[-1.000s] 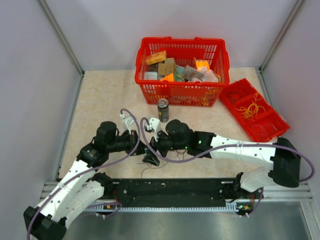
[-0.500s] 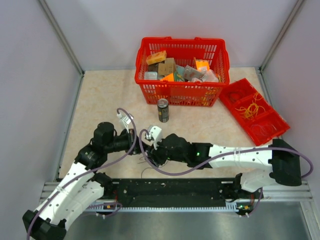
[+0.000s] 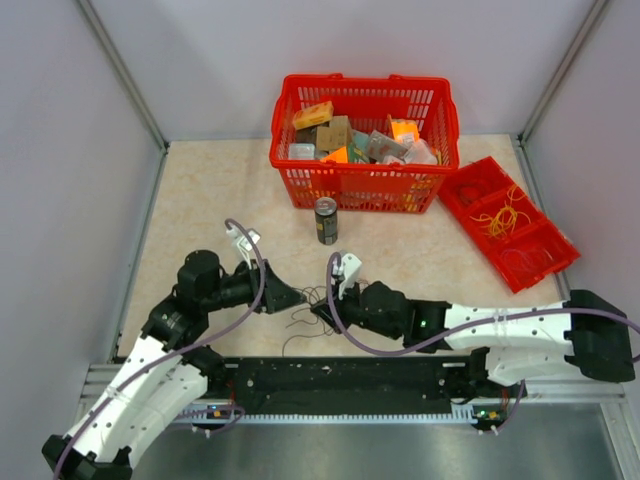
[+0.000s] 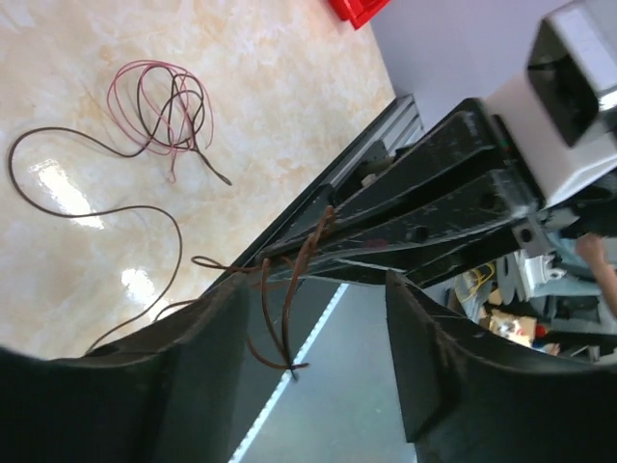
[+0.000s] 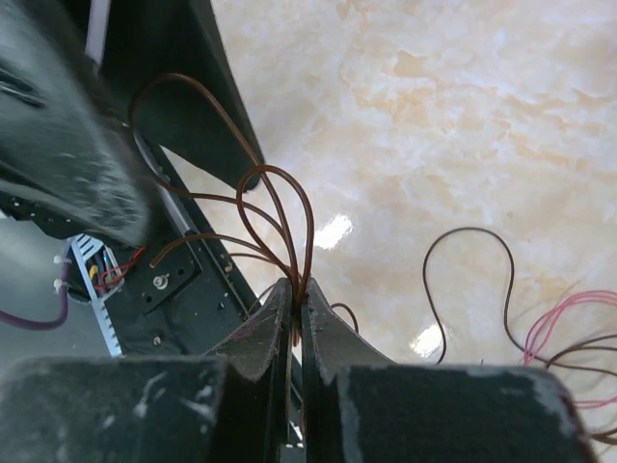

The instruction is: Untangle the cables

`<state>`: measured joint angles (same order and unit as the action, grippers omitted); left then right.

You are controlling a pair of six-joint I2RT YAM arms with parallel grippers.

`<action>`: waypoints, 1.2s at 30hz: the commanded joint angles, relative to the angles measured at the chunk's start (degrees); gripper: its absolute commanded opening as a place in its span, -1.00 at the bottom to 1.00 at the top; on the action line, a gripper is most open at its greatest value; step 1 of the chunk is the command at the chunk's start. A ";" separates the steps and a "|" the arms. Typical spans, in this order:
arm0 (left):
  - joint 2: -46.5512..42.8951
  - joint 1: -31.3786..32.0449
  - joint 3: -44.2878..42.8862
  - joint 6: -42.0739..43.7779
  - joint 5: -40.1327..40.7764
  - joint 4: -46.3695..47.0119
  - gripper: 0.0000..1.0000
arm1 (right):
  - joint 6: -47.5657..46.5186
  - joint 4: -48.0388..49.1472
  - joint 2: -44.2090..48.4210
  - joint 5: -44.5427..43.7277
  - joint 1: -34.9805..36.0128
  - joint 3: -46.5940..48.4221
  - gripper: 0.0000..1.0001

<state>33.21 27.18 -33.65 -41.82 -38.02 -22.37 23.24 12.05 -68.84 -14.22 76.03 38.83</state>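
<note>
The cables [image 3: 303, 320] are a small tangle of thin dark brown strands on the table between the two arms. My right gripper [image 5: 297, 287] is shut on a bunch of brown cable loops [image 5: 278, 207] that fan out from its fingertips. A pink cable [image 5: 569, 313] lies further right. My left gripper [image 4: 313, 357] is open, and loose brown strands [image 4: 275, 318] dangle in the gap near its left finger [image 4: 193, 367], unclamped. A pink and brown coil [image 4: 164, 101] lies flat on the table. From above, the left gripper [image 3: 297, 298] and the right gripper [image 3: 320, 311] nearly meet over the tangle.
A dark drink can [image 3: 326, 220] stands behind the grippers, in front of a red basket [image 3: 363, 190] full of packets. A red tray [image 3: 470, 195] with yellow cables sits at the right. The black rail [image 3: 340, 375] runs along the near edge.
My right gripper has closed on the brown cables and shifted slightly right. My left gripper has opened and risen a little.
</note>
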 commanded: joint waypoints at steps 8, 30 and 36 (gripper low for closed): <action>-3.51 -0.02 -2.56 3.40 10.92 -5.99 0.96 | 6.37 5.00 5.29 -2.48 0.44 -5.95 -1.00; -4.12 -0.02 0.25 2.98 10.78 -6.28 0.93 | 16.12 -32.86 50.28 -27.24 -13.71 -14.66 -1.00; -4.47 -0.02 0.78 2.71 9.81 -6.28 0.93 | 18.68 -42.10 51.27 -37.10 -19.41 -10.71 -1.00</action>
<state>29.26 27.16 -33.17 -38.85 -26.59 -31.51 39.86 -21.76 -17.15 -42.63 60.71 24.75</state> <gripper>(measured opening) 0.965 0.014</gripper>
